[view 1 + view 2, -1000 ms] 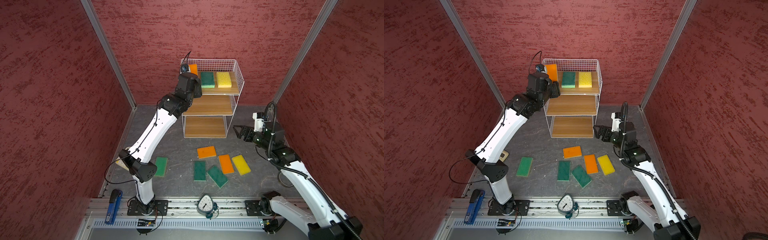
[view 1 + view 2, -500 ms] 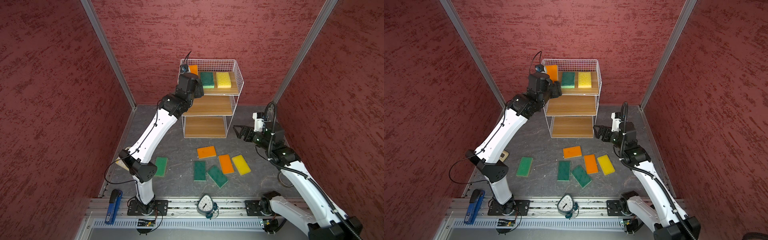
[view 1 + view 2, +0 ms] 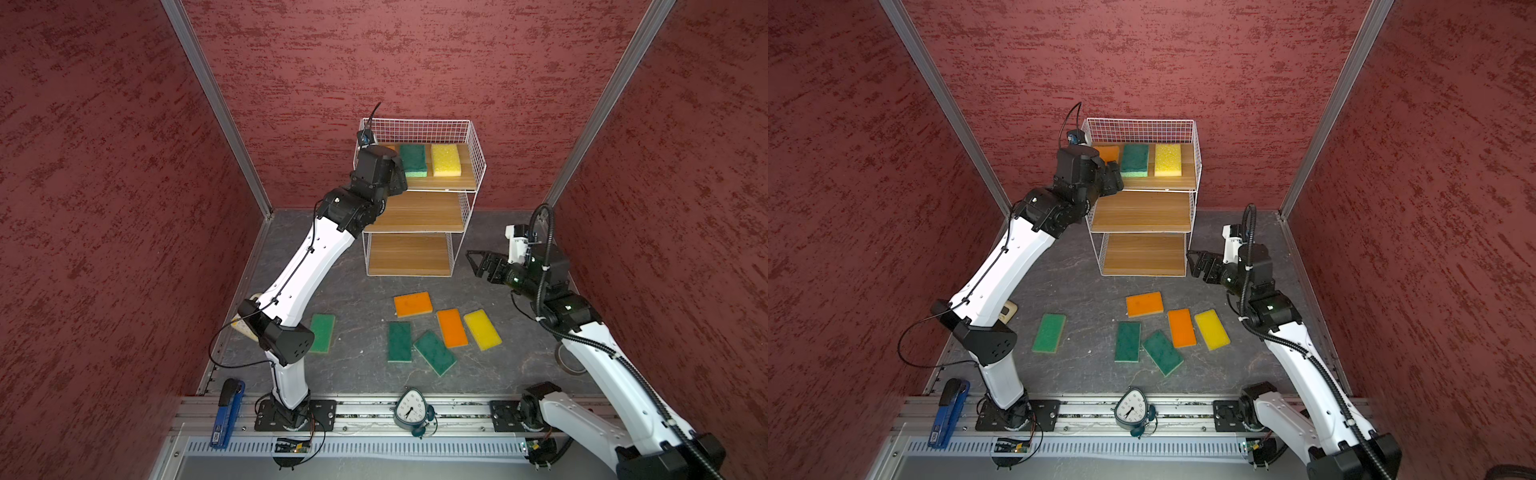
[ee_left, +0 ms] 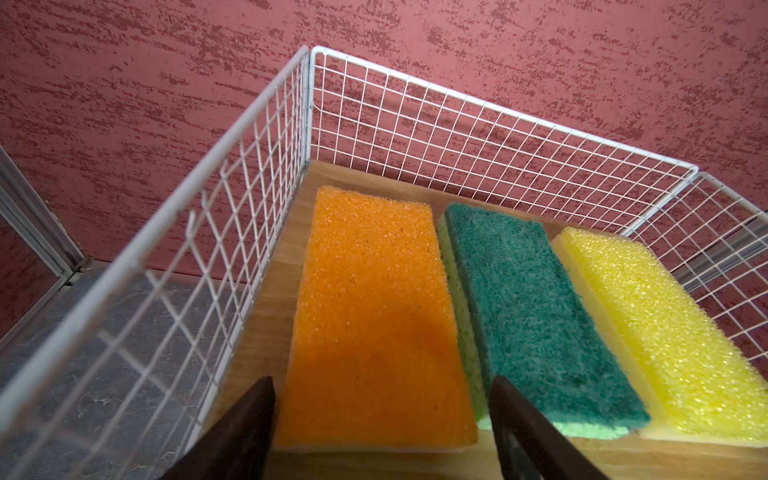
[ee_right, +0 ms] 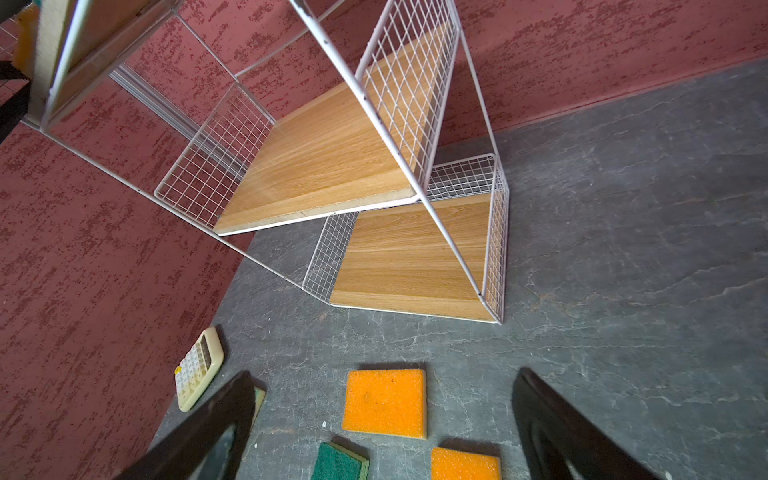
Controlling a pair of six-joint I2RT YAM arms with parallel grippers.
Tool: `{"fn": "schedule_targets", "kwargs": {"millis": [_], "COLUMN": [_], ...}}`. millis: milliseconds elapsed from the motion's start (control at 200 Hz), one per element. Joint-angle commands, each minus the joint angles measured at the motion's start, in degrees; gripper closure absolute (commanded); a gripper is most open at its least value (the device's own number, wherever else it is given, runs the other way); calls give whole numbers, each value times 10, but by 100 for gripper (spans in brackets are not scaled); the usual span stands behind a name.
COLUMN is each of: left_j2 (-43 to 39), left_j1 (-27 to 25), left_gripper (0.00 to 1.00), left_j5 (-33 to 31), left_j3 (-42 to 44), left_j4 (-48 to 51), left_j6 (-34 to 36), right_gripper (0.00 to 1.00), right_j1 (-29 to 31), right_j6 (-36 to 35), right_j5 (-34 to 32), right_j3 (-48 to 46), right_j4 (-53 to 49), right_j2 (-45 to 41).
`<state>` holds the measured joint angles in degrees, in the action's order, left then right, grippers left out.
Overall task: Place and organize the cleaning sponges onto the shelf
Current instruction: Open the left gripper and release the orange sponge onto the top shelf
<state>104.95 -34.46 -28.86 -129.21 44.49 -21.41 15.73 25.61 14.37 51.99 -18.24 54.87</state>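
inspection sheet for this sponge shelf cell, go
surface: dark grey stone-look tabletop, no spills
job's things: white wire-grid shelf with wooden boards; top board holds orange foam sponge, green scouring sponge, yellow foam sponge; loose green sponges, loose orange sponges, loose yellow sponge on tabletop
clutter: cream calculator, white-faced clock, blue stapler
grippers: left gripper open astride orange foam sponge; right gripper open, empty
cables: black cable loop by left arm; ribbed hose on right arm
surroundings: red textured walls

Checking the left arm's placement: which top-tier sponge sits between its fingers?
The orange sponge, the one nearest the side grid of the shelf. The open left gripper flanks its near end; the green sponge and yellow sponge lie outside its jaws.
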Motion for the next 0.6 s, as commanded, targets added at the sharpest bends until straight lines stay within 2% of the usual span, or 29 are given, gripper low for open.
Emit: {"fn": "schedule_targets", "kwargs": {"millis": [0,291,596], "left_j2": [-1,-15,-46], "left_j1": [11,-7,-50], "left_gripper": [18,18,18], "left_j5": [-22,-27,-111], "left_j3": [-3,-3,15], "left_j4": [44,45,37], "left_j6": [-20,-22,-21], "right_gripper": [3,3,3], "right_j1": [4,5,4], "right_j6": [1,-2,-5], "right_j5": [5,-1,-1], "right_j3": [-8,-8,-9], "right_j4": [15,13,9], "right_j2": [-5,-6,-14]}}
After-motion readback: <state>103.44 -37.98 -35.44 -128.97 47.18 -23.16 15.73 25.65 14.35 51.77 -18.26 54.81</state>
